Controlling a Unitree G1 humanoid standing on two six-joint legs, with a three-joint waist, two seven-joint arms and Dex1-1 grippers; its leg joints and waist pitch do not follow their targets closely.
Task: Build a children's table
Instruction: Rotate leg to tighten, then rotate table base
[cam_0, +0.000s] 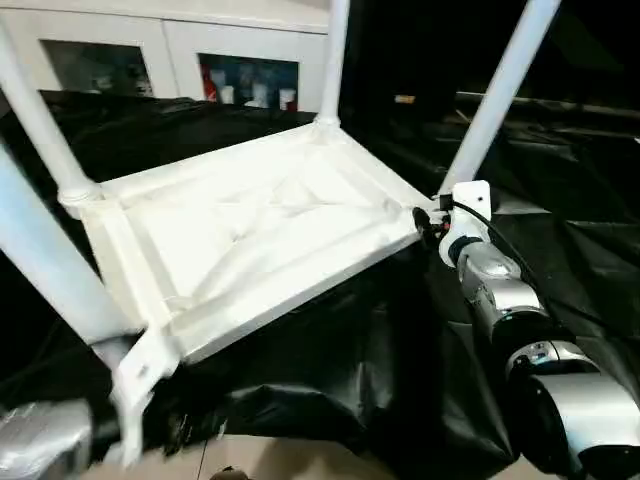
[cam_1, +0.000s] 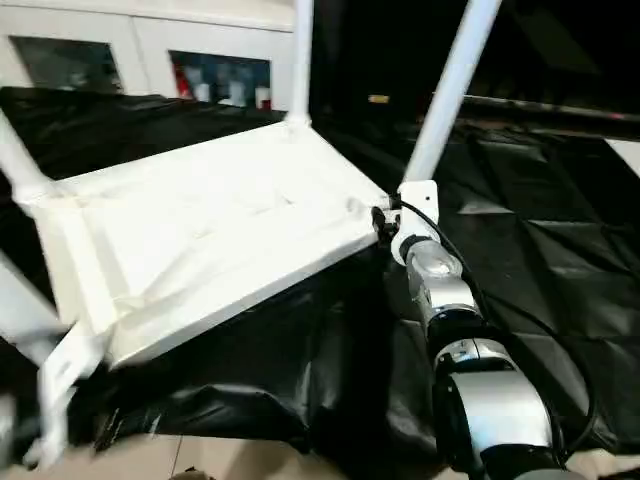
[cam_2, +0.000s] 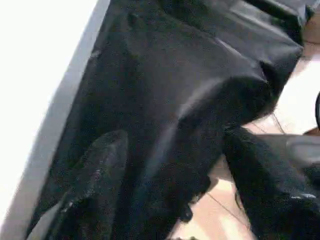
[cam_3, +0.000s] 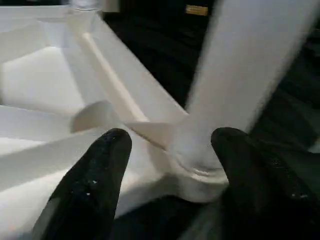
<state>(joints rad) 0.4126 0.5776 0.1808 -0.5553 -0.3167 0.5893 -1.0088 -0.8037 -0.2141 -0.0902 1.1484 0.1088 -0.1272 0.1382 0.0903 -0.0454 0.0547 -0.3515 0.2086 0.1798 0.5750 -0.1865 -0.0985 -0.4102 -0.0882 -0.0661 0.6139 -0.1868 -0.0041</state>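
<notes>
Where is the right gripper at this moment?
In the head view, the right gripper is at the tabletop's near right corner, its black fingers straddling the base of the leg socketed there.

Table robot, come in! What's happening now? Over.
Right gripper open around a leg base. Tabletop upside down, four legs in. Left gripper unclear.

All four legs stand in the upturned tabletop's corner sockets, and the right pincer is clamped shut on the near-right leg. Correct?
Not quite. In the right wrist view the right pincer stands open, its fingers either side of the leg base. The tabletop and legs are as you say.
</notes>
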